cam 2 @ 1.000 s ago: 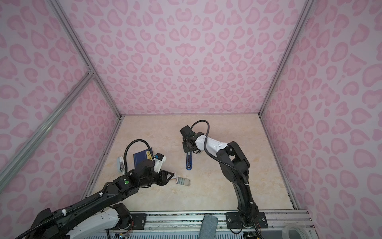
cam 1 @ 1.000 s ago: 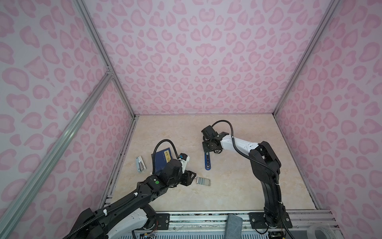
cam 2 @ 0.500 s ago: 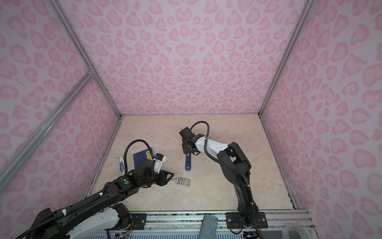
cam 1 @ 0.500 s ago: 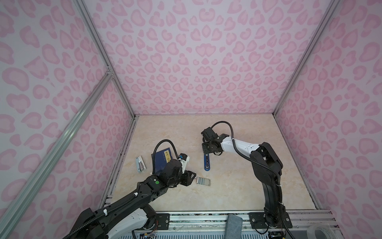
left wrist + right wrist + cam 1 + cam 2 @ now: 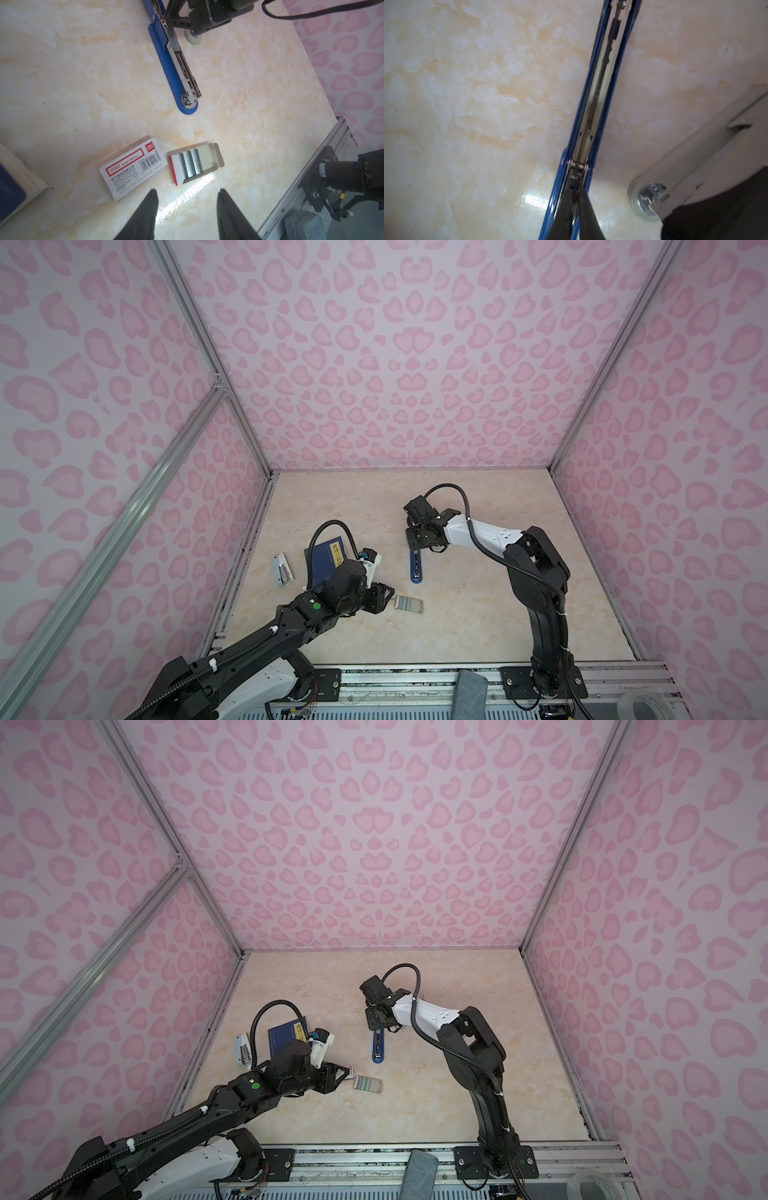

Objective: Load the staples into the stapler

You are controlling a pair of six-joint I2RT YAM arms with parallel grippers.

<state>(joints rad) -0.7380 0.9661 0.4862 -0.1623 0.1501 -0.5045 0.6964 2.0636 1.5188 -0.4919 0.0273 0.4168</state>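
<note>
The glossy, cream marble-patterned table (image 5: pixel 478 614) carries everything, and the work looks to be at the pick-up step, with nothing loaded yet. The stapler (image 5: pixel 416 566), a long narrow blue body with a rounded front end, lies opened flat, its shiny metal channel facing up and bare. The right gripper (image 5: pixel 576 191) is closed on the stapler's hinge end, its dark tapered tips pinching the metal there, apparently to pin it in place. The left gripper (image 5: pixel 187 192) hangs near the stapler's front end with its jaws partly spread and nothing between them. The white cardboard box (image 5: pixel 133 168), flat and matchbox-shaped with a red-framed label and a barcode, lies near that same front end. Just beside it, slightly nearer the stapler, sits the shallow pale tray (image 5: pixel 209 158) with one red edge. In it lie the staples (image 5: pixel 190 165): thin, ridged grey metal strips set side by side. Next, I judge, the left gripper must come down over one strip, narrow onto its slim sides, and carry it level to the channel. Such strips probably snap or slip easily.
</note>
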